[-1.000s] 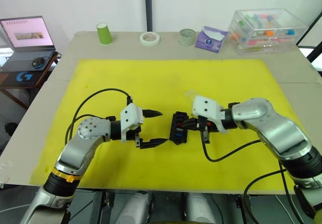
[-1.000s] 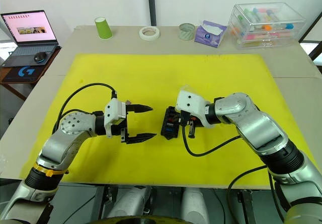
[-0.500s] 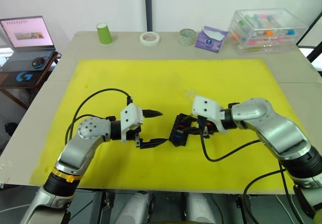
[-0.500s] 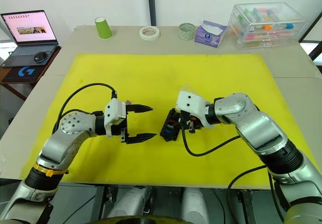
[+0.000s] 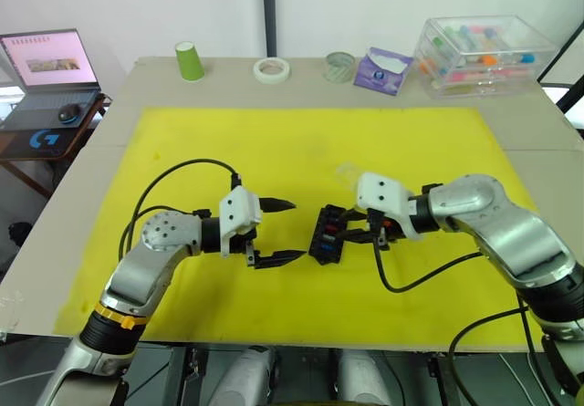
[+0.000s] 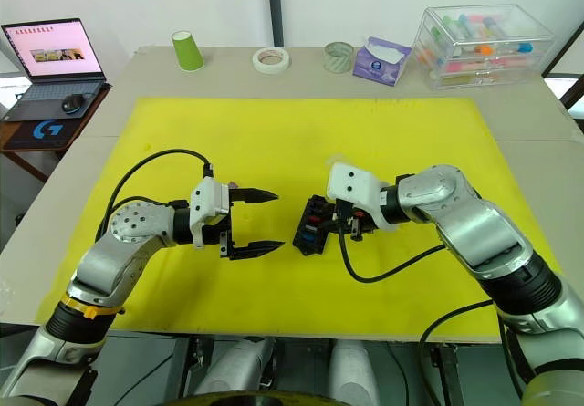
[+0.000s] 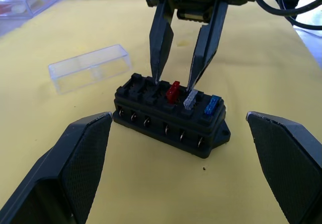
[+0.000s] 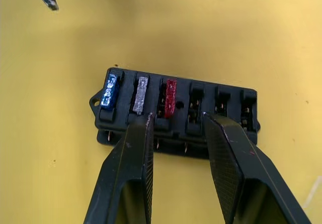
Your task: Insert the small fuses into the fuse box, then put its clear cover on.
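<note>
**A robot test bench in a lab or office room**

The setting looked like a lab workspace. A grey table (image 6: 82,164) carried a yellow mat (image 6: 301,132) as a work surface. Along the top edge stood a green cup (image 6: 187,50), two tape rolls (image 6: 271,59), a tissue pack (image 6: 381,61) and a clear storage box (image 6: 482,46). At upper left, an open laptop (image 6: 50,68) sat on a side table against plain white walls.

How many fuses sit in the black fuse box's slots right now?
3: a blue fuse in the end slot of the fuse box, a grey fuse next, then a red fuse. The remaining slots look empty.
</note>
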`<state>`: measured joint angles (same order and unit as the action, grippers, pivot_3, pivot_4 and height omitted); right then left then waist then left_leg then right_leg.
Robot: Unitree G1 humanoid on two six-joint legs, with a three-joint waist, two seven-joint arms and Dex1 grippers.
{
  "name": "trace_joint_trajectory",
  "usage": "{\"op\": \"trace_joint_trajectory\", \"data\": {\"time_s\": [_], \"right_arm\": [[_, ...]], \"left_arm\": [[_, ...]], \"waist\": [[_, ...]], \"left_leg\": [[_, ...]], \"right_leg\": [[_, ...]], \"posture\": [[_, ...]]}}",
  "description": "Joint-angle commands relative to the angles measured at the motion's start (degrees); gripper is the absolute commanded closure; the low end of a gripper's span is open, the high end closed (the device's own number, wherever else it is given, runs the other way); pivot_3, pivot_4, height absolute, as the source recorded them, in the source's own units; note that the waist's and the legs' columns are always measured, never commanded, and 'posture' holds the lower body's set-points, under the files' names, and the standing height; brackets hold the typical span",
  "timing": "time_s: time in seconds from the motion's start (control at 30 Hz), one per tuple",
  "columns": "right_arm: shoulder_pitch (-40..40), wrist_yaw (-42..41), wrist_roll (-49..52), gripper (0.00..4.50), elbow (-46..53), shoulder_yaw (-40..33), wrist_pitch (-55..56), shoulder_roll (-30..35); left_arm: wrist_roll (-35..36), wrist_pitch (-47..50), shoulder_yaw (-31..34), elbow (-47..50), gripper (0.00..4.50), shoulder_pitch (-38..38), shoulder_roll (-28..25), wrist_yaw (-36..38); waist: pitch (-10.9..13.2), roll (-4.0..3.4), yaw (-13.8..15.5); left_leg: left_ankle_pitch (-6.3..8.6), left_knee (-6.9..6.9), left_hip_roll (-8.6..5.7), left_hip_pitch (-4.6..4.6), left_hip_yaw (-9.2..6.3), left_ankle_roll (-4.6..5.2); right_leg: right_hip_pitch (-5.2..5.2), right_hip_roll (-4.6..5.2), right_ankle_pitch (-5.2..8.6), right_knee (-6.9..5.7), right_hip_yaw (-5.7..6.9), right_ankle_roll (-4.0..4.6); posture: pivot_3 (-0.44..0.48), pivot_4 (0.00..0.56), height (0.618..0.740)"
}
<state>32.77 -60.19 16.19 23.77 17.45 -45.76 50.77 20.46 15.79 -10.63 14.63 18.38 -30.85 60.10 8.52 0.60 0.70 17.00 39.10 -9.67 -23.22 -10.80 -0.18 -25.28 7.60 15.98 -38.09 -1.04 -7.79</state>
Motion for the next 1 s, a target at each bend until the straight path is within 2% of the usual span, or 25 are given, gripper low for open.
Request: {"op": "trace_joint_trajectory", "data": {"time_s": [0.03, 0.33, 0.43, 0.53, 0.67, 0.83, 1.0], "right_arm": [[-0.4, -0.3, 0.3, 2.84, 1.2, -2.3, 0.8, 1.3], [-3.3, -0.4, 2.3, 2.84, 3.0, -6.9, 1.1, 3.1], [-4.0, 0.1, 6.0, 3.49, 4.1, -11.0, 1.1, 1.1], [-3.8, 2.3, 8.4, 4.46, 5.4, -12.5, 0.7, -2.0], [-4.0, 6.3, 8.4, 4.46, 5.8, -11.7, 0.0, -6.3], [-5.1, 8.4, 7.2, 4.46, 5.1, -9.7, 1.0, -8.3], [-10.3, 9.2, 3.9, 4.46, 2.9, -5.2, 4.1, -8.6]], "left_arm": [[0.2, -0.2, -0.5, 0.2, 0.0, 1.3, 0.1, 0.7], [0.7, 0.3, -1.3, -0.2, 0.0, 2.8, 0.4, 1.8], [0.4, 0.0, -1.7, -0.9, 0.0, 3.4, 0.8, 1.8], [0.2, -0.2, -1.8, -1.3, 0.0, 3.6, 0.9, 2.0], [0.0, -0.5, -1.9, -1.4, 0.0, 3.7, 1.0, 2.2], [-0.1, -0.4, -1.8, -1.4, 0.0, 3.9, 0.8, 2.3], [-0.1, 0.3, -1.8, -0.5, 0.0, 3.7, 0.5, 1.9]], "waist": [[0.0, 0.0, 0.0], [0.0, 0.0, 0.0], [0.0, 0.0, 0.1], [0.0, 0.01, 0.0], [0.0, 0.01, 0.0], [0.0, 0.01, 0.0], [0.0, 0.01, 0.1]], "left_leg": [[0.0, 0.0, 0.0, 0.0, 0.0, 0.0], [0.0, 0.0, 0.0, 0.0, 0.0, 0.0], [0.0, 0.0, 0.0, 0.0, 0.0, 0.0], [0.0, 0.0, 0.0, 0.0, -0.01, 0.0], [0.0, -0.01, 0.0, 0.01, -0.01, 0.0], [0.0, 0.02, 0.0, 0.01, -0.02, 0.0], [0.0, 0.0, 0.0, 0.01, -0.02, 0.0]], "right_leg": [[0.0, 0.0, 0.0, 0.0, 0.0, 0.0], [0.0, 0.0, 0.0, 0.0, 0.0, 0.0], [0.01, 0.01, 0.0, 0.01, 0.0, 0.0], [0.02, 0.0, 0.0, 0.01, 0.01, 0.0], [0.01, 0.0, 0.0, 0.01, 0.0, 0.0], [0.04, 0.0, 0.0, 0.01, 0.01, 0.0], [0.04, 0.0, 0.0, 0.01, 0.01, 0.0]], "posture": [[0.0, 0.15, 0.74], [0.0, 0.15, 0.74], [0.0, 0.15, 0.74], [0.0, 0.15, 0.74], [0.0, 0.15, 0.74], [0.0, 0.15, 0.74], [0.0, 0.15, 0.74]]}}
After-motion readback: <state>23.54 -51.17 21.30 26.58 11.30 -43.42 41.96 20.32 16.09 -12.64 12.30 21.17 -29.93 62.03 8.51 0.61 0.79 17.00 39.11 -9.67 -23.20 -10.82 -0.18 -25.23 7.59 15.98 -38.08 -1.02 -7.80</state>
